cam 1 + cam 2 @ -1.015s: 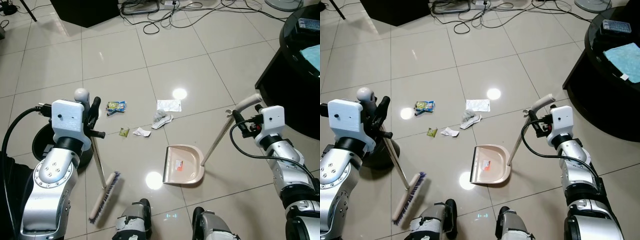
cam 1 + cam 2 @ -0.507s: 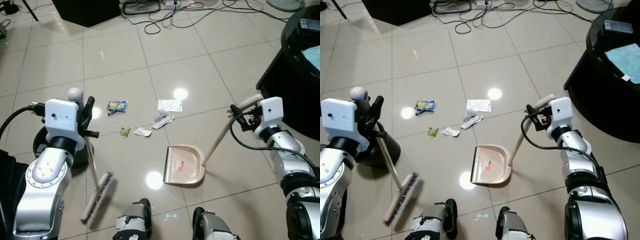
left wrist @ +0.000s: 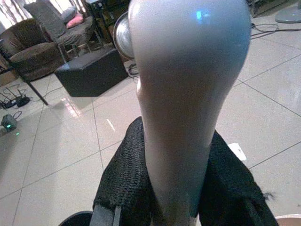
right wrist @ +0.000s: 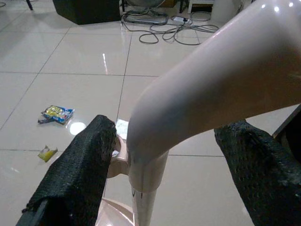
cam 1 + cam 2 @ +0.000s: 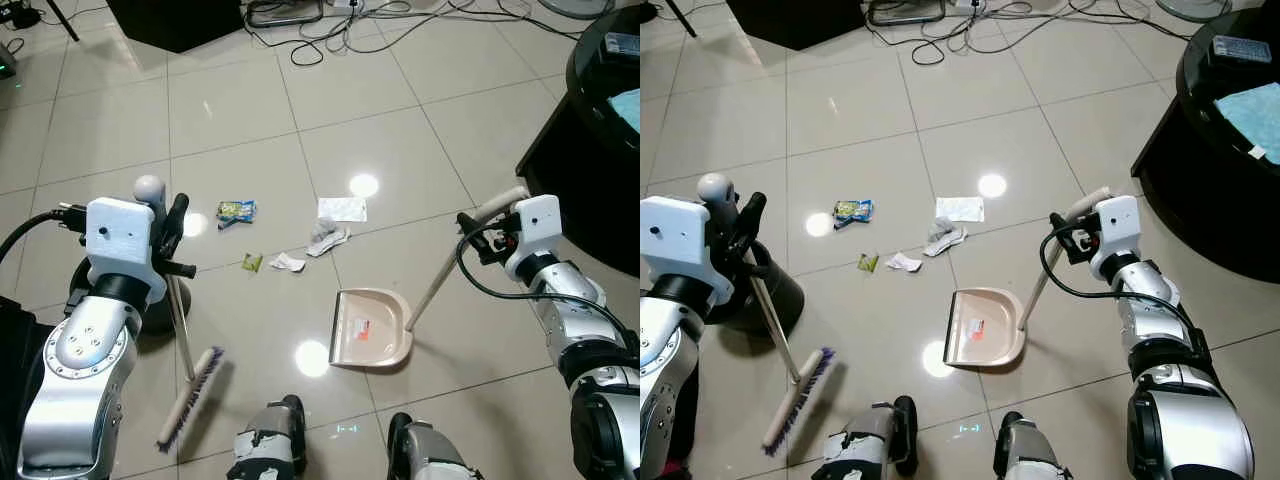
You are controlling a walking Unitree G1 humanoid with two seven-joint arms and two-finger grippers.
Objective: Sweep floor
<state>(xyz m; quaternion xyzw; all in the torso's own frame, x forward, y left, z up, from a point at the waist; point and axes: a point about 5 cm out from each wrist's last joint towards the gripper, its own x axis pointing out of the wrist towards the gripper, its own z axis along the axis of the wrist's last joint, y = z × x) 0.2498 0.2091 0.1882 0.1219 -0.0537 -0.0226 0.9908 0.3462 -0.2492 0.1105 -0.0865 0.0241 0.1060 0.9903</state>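
Left gripper (image 5: 170,240): near left, fingers clamped around the upper part of the broom handle, just below its rounded grey knob; the left wrist view confirms both pads pressed against the shaft.

Broom (image 5: 178,330): long thin handle slanting down from the left gripper to a brush head (image 5: 187,398) with purple-tipped bristles, resting on the tile at near left. Judged light and stiff; the smooth shaft may twist or slide in the grip, so a hold high on the handle gives reach but less control of the head.

Dark round base (image 5: 775,290): on the floor just behind the broom handle, at near left.

Litter, mid-floor: a green and yellow wrapper (image 5: 235,211); a small green scrap (image 5: 251,263); a white paper scrap (image 5: 288,263); a crumpled grey-white wad (image 5: 325,238); a flat white sheet (image 5: 341,209). All lie apart from the brush head and beyond the dustpan mouth. Judged very light, likely to scatter under a fast stroke.

Dustpan (image 5: 371,330): beige tray flat on the tile, near centre, a small red label inside; its upright handle (image 5: 432,287) leans right. Judged light, rigid plastic, liable to skid on glossy tile.

Right gripper (image 5: 478,232): fingers closed on the curved top of the dustpan handle.

Black cabinet (image 5: 585,190): far right.

Cables (image 5: 330,25): far centre.
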